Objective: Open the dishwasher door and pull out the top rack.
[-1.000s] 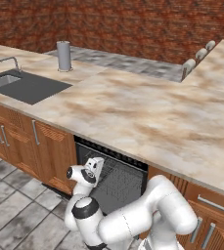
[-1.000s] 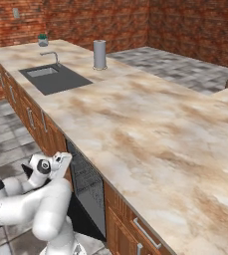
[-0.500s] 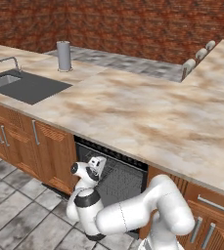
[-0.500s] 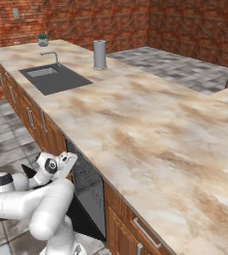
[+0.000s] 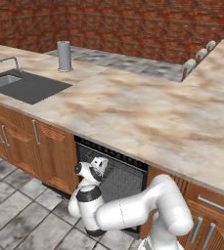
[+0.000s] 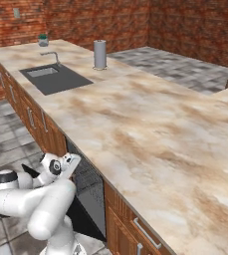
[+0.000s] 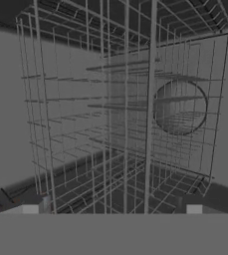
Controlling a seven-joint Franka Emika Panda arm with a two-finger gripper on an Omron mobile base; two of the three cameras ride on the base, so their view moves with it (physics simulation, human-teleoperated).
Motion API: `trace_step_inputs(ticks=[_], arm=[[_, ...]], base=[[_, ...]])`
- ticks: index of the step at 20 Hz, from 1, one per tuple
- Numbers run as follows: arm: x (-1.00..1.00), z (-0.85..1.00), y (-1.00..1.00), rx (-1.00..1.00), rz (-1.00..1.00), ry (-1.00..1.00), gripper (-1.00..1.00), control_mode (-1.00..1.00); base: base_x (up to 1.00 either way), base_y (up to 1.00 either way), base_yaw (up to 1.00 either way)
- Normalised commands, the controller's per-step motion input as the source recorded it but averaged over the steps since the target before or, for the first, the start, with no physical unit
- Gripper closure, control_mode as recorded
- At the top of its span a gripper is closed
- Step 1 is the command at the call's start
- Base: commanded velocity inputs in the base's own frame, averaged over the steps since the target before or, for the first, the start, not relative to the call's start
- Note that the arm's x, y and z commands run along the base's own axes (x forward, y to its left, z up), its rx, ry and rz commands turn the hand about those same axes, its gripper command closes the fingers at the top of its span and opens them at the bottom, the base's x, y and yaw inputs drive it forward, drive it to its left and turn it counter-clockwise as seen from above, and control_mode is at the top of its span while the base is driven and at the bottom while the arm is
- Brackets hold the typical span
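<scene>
Dishwasher door (image 6: 85,219) down, top rack (image 7: 120,119) waiting inside under the counter (image 5: 147,112), pincer (image 7: 110,209) spread wide, ready to grab and pull.

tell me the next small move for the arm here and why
Probably ease the hand forward toward the top rack until a front wire sits between the jaws, then close. The dishwasher door already hangs open, the jaws stand wide open, and the hand view looks straight into the wire grid with nothing gripped yet.
</scene>
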Motion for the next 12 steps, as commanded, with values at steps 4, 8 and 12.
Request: trace_step_inputs(ticks=[4,8,12], arm=[[0.00,-0.70,0.00,-0.18,0.00,-0.05,-1.00,-1.00],[0.00,-0.63,0.00,-0.21,0.00,-0.07,-1.00,-1.00],[0.00,-0.55,0.00,-0.22,0.00,-0.09,-1.00,-1.00]], base=[[0.00,0.00,0.00],[0.00,0.00,0.00],[0.00,0.00,0.00]])
